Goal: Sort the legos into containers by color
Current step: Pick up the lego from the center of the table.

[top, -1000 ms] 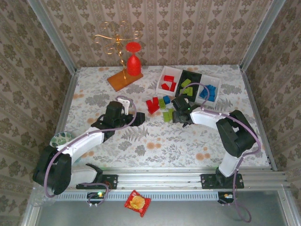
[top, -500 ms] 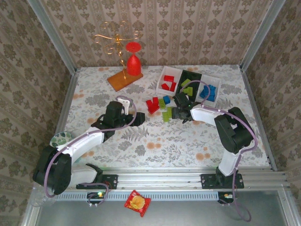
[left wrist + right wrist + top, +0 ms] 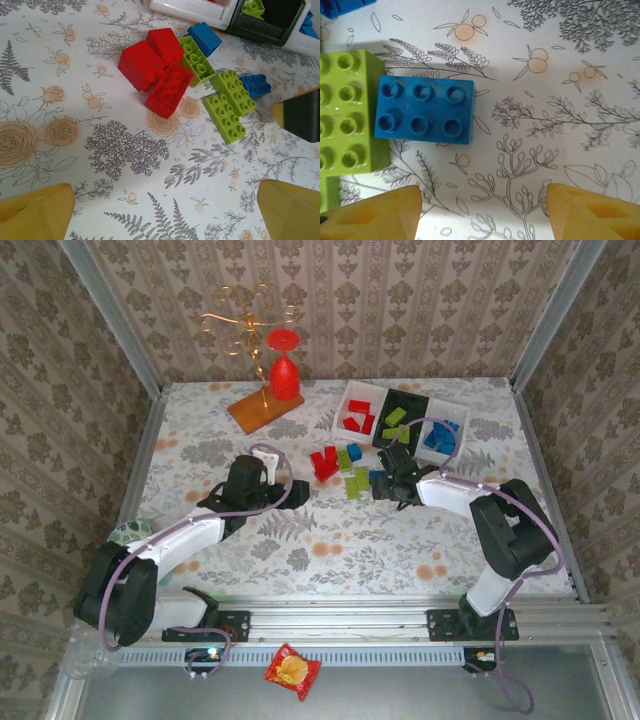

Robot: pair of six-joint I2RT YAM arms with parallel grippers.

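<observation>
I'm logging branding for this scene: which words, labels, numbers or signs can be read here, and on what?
No text reads clearly in any view.
red snack packet, top view: its print is too small and blurred to read.
blue brick, right wrist view: no lettering is legible on its studs.

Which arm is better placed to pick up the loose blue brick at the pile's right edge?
Right. The right claw, open, hovers just beside that blue brick, and the white tray of blue bricks lies close beyond. The left claw sits farther off, nearer the red bricks.
</observation>
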